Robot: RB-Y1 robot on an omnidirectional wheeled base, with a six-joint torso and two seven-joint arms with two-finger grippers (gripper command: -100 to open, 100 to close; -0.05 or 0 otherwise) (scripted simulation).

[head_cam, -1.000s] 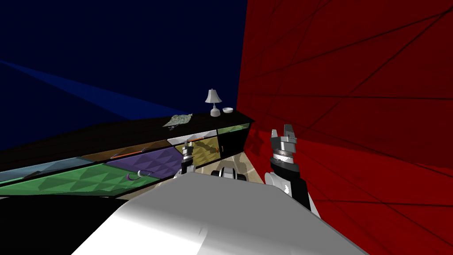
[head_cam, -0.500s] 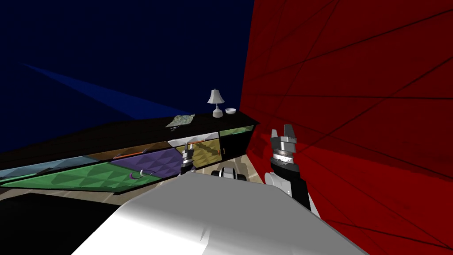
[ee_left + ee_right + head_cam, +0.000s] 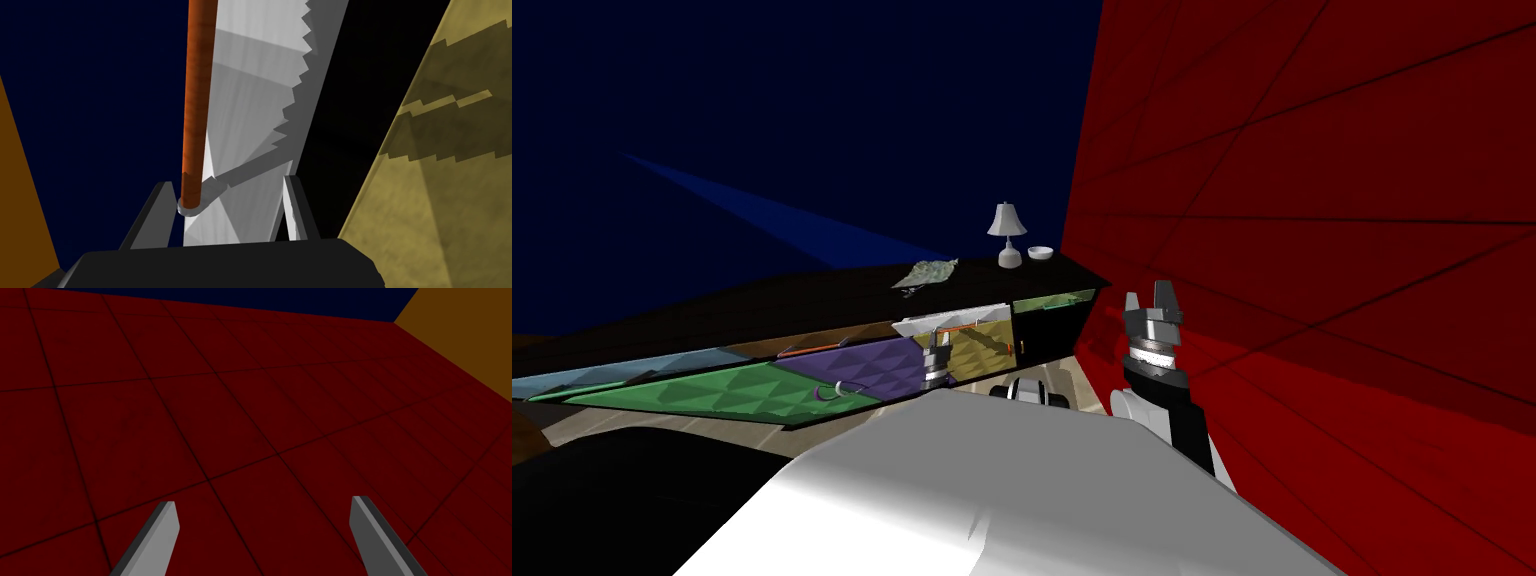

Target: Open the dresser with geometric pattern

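**One orange handle [image 3: 195, 100] held by the left gripper [image 3: 227, 181] at the patterned dresser [image 3: 812, 300]**

Two walls meet in a corner ahead. The dark blue wall [image 3: 762, 120] runs behind the dresser and the red tiled wall [image 3: 1312, 250] is on the right. The dresser is long and low with a dark top. It stands against the blue wall, and its far end reaches the red one.

Its front is a row of faceted geometric panels. The green panel [image 3: 702, 392] is nearest, then the purple panel [image 3: 872, 362], then the yellow panel [image 3: 982, 348]. The white drawer front [image 3: 952, 319] sits just above the yellow one.

In the left wrist view a black gap separates the white front from the yellow panel. The orange handle runs along the white front.

The left gripper is closed in around the end of that bar. One of its fingers [image 3: 155, 215] lies against the bar, and the white front fills the rest of the gap to the other finger.

The right gripper [image 3: 1149, 292] is raised near the red wall, well apart from the dresser. Its fingers [image 3: 162, 533] are spread wide with nothing between them.

A small lamp [image 3: 1006, 230] stands on the far end of the dresser top, with a white bowl [image 3: 1040, 252] just beside it. A crumpled grey-green thing [image 3: 925, 272] lies on the top nearer to me. I cannot tell what it is.
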